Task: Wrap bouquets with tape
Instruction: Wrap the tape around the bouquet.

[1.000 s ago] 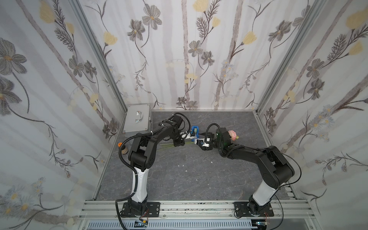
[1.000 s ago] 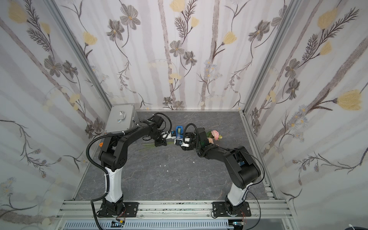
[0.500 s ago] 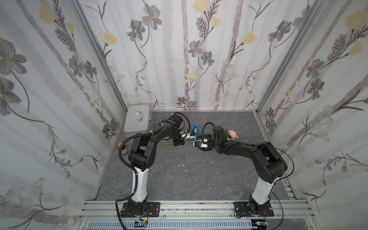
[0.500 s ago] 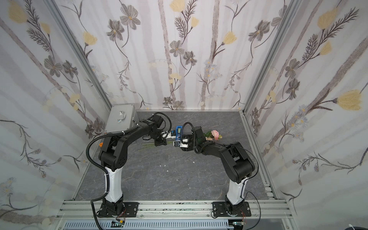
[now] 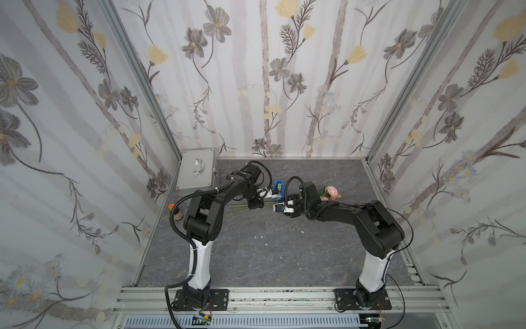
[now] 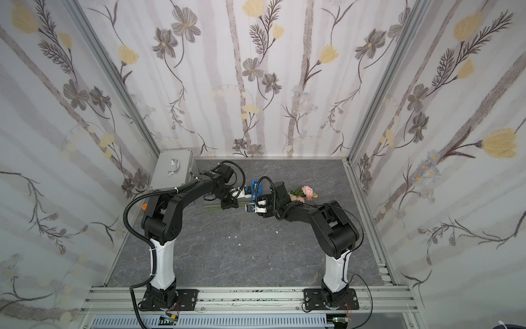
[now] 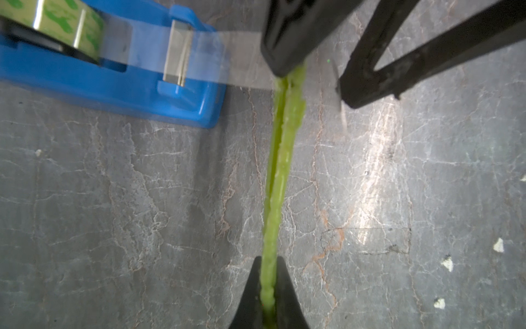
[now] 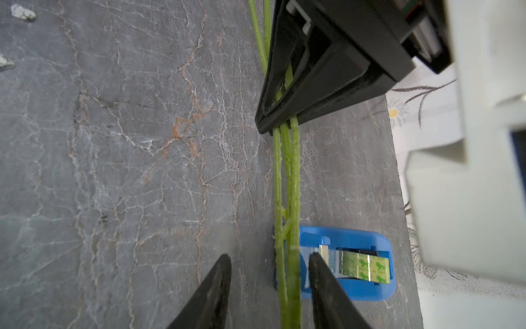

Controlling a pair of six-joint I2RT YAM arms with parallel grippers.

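Observation:
The bouquets are one bunch with pink roses [image 5: 330, 192] [image 6: 307, 191] lying at the right, its long green stems [image 7: 280, 159] [image 8: 287, 176] running left across the grey floor. My left gripper [image 7: 269, 262] [image 5: 254, 203] [image 6: 227, 203] is shut on the stems. The blue dispenser [image 5: 278, 185] [image 6: 257, 185] [image 7: 113, 77] [image 8: 355, 265] stands just behind them, holding the tape [image 7: 71, 22]. A clear strip [image 7: 242, 71] stretches from its cutter to the stems. My right gripper [image 8: 270, 259] [image 7: 316, 82] [image 5: 275, 200] straddles the stems beside the dispenser, open, one finger [image 8: 321, 273] close to them.
A silver metal case [image 5: 197, 171] lies in the back left corner. A small brown bottle [image 5: 178, 215] stands by the left wall. White scraps [image 5: 266, 245] dot the floor in front. Papered walls close in three sides.
My right arm has lowered its gripper a little toward the stems, and its jaws have narrowed around them. The left arm has stayed put.

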